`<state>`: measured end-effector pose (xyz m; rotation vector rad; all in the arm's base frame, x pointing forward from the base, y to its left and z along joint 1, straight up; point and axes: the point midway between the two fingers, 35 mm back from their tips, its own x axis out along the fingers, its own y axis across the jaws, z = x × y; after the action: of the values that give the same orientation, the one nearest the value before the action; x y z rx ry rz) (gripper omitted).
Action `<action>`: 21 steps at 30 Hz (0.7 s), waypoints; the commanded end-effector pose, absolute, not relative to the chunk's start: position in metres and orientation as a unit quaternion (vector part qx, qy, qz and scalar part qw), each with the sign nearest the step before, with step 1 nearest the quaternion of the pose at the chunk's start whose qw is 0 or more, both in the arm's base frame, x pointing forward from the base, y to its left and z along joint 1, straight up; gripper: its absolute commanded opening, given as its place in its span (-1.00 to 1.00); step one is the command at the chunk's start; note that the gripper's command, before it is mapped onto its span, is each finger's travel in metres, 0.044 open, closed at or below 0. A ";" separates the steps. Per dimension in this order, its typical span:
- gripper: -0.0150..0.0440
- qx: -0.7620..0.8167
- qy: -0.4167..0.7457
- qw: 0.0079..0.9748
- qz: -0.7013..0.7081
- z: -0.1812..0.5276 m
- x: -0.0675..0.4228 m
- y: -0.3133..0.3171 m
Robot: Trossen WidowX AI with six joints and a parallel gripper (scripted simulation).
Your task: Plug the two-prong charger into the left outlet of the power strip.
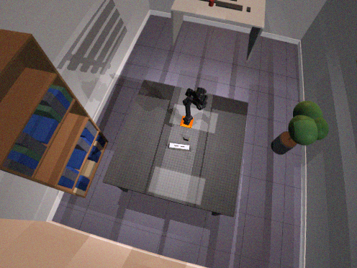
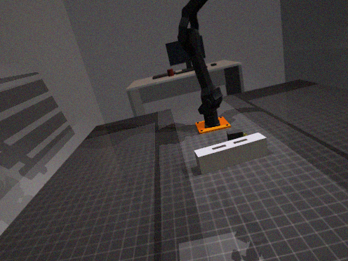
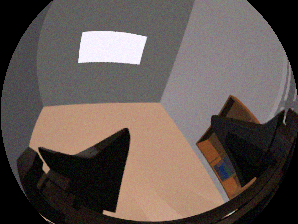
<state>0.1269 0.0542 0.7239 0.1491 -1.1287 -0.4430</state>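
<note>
The power strip (image 1: 179, 148) (image 2: 231, 156) is a white-topped bar with two dark outlet slots in its top. It stands on the dark gridded table. The small black charger (image 1: 186, 137) (image 2: 235, 135) lies beside the strip, between it and the arm's orange base. Its yellowish prongs point sideways, roughly along the strip; the strip partly hides it in the exterior view. My gripper (image 3: 172, 126) is open and empty, its two dark fingers wide apart. It is raised high, away from charger and strip, and faces the walls and ceiling. It is out of frame in the exterior view.
The orange base plate (image 1: 183, 124) (image 2: 205, 130) holds the arm behind the charger. Away from the table stand a bookshelf (image 1: 50, 173) (image 3: 209, 150), a potted plant (image 1: 304, 126) and a desk (image 1: 216, 15) (image 2: 147, 82) with a monitor (image 2: 175, 53) and a red cup (image 1: 211, 3) (image 2: 170, 72).
</note>
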 end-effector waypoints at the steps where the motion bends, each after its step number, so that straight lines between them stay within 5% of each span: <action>1: 0.95 0.067 -0.530 0.820 -0.207 0.724 0.128 0.055; 21: 1.00 -0.217 -0.441 0.866 -0.087 0.677 0.219 0.167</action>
<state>0.2075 0.1549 0.6875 -0.3929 -0.9537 -0.2184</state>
